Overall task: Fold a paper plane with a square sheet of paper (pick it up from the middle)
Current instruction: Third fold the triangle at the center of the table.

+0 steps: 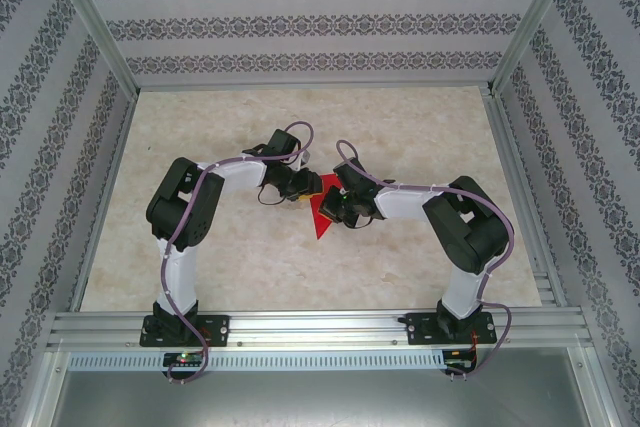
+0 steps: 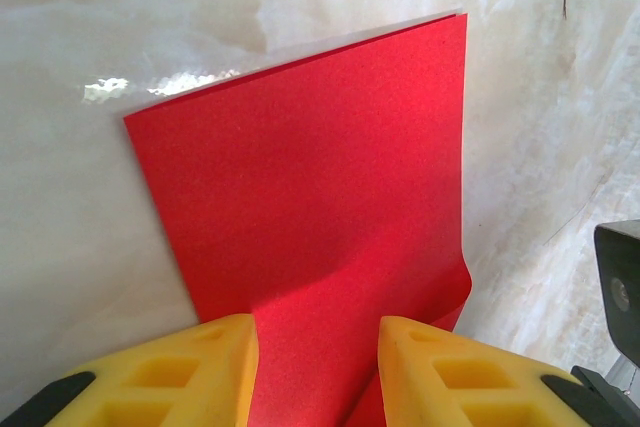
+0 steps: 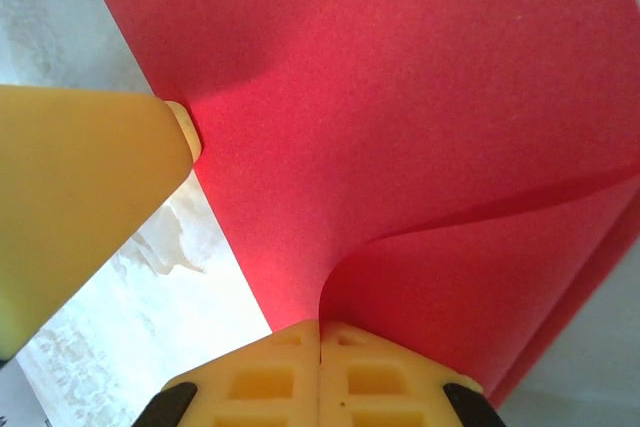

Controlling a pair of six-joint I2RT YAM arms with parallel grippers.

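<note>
Right pincer (image 3: 320, 332) on paper (image 1: 320, 213), tip nearward

The tabletop (image 1: 240, 247) is a pale cream slab with a marbled pattern and a glossy finish. It takes up the middle of the top view and is bounded by aluminium rails (image 1: 320, 325) along its lower and side edges. In the left wrist view a bright glare sits on it at upper left. On it, just right of centre in the top view, rests the red sheet of paper (image 1: 320, 217). In the left wrist view the sheet's far edge lies on the surface, while the near part curls up.
</note>
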